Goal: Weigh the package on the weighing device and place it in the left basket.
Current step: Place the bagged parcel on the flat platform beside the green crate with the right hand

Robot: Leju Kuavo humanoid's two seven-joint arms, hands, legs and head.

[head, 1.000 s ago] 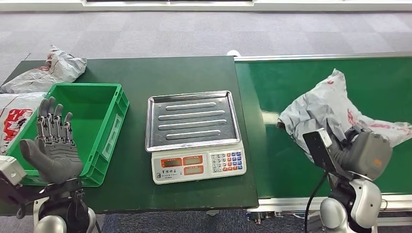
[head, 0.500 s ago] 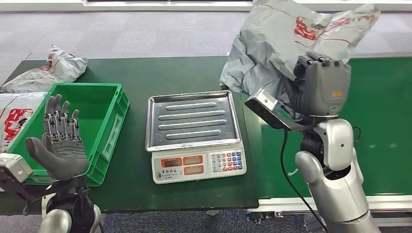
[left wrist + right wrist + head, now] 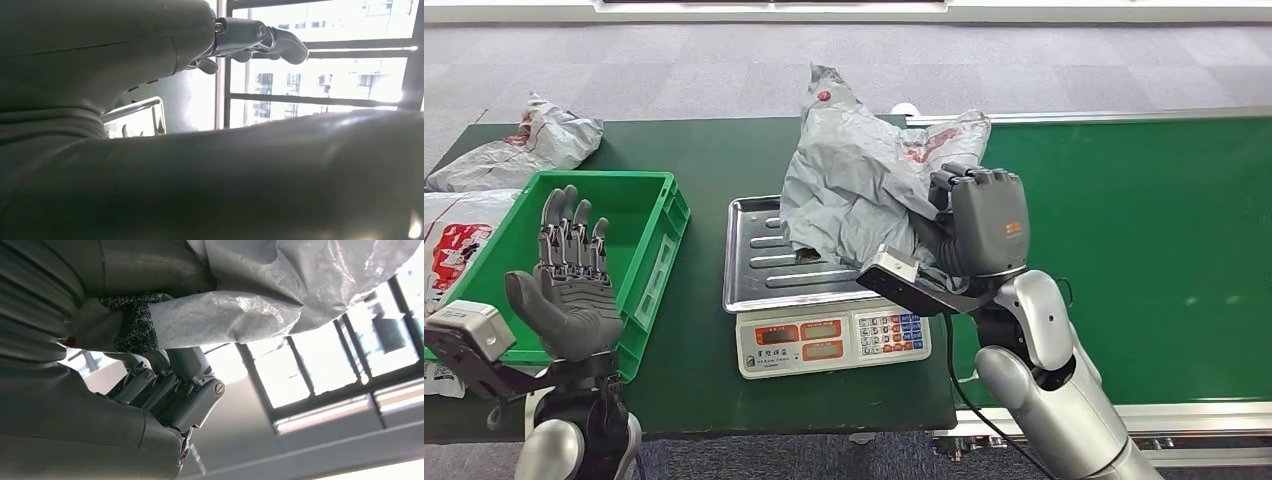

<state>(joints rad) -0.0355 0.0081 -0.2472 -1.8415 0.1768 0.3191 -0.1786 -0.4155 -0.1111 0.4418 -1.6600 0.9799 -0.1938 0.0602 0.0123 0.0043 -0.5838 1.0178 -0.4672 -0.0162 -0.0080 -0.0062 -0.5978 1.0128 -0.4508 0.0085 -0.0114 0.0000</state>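
Observation:
My right hand (image 3: 969, 225) grips a crumpled grey plastic package (image 3: 854, 180) with red print and holds it over the right half of the scale's steel tray (image 3: 759, 265). The package's lower edge hangs at or just above the tray; I cannot tell whether it touches. In the right wrist view the fingers (image 3: 170, 385) curl around the grey bag (image 3: 280, 295). The scale (image 3: 829, 340) has a keypad and red displays at its front. My left hand (image 3: 569, 290) is raised palm-up, fingers spread and empty, at the near side of the green basket (image 3: 649, 255).
Two more grey packages lie on the dark table left of the basket, one at the back (image 3: 524, 145) and one at the edge (image 3: 449, 245). The green conveyor belt (image 3: 1144, 230) runs along the right, now bare.
My right hand lifted the package off the conveyor, swung it left and lowered it over the scale tray. The left hand crept slightly right.

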